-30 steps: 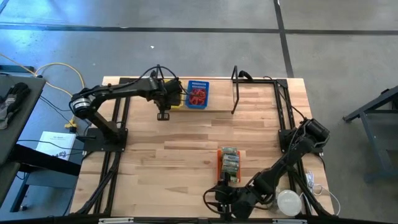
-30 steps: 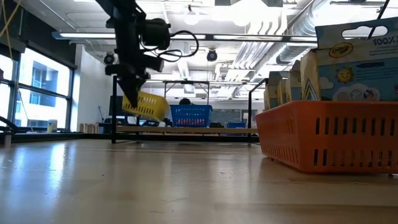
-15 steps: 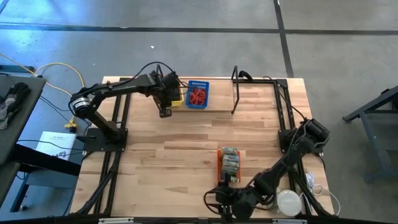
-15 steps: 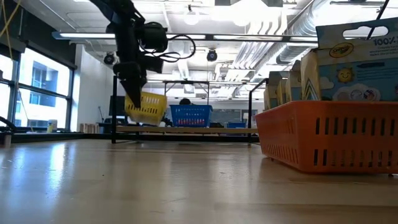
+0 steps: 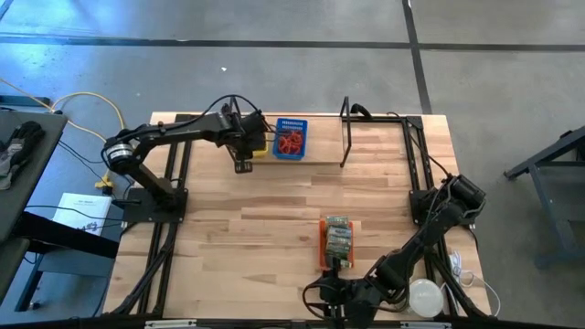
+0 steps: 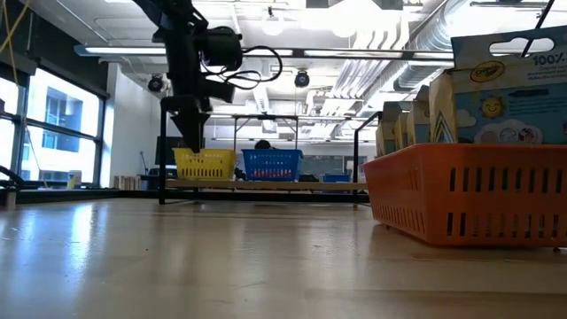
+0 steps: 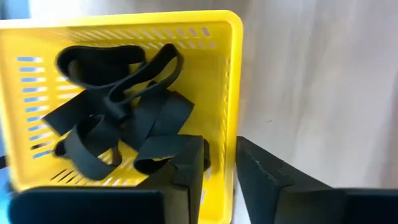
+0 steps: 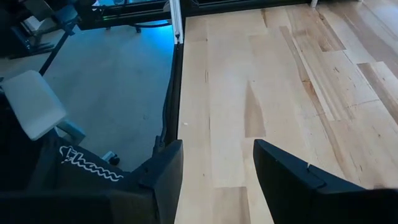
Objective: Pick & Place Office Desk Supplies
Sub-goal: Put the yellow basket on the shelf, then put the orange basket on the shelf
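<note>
Left gripper point(image 7: 219, 169): slightly parted astride the rim of the yellow slotted plastic tray point(image 7: 231, 74), grip loosening.
Risk: snagging that rim on withdrawal, tipping out black rubber loops point(image 7: 118, 106).
Right gripper point(image 8: 214, 171): open, empty, idle at near edge.

Both arms are dark, near-black, built of jointed tubular links. The left arm point(image 5: 174, 135) has a pale ring by its base joint and black cables looping above its wrist. The right arm point(image 5: 430, 233) is equally dark. Both have blocky, matte black fingers point(image 7: 186, 168).
</note>
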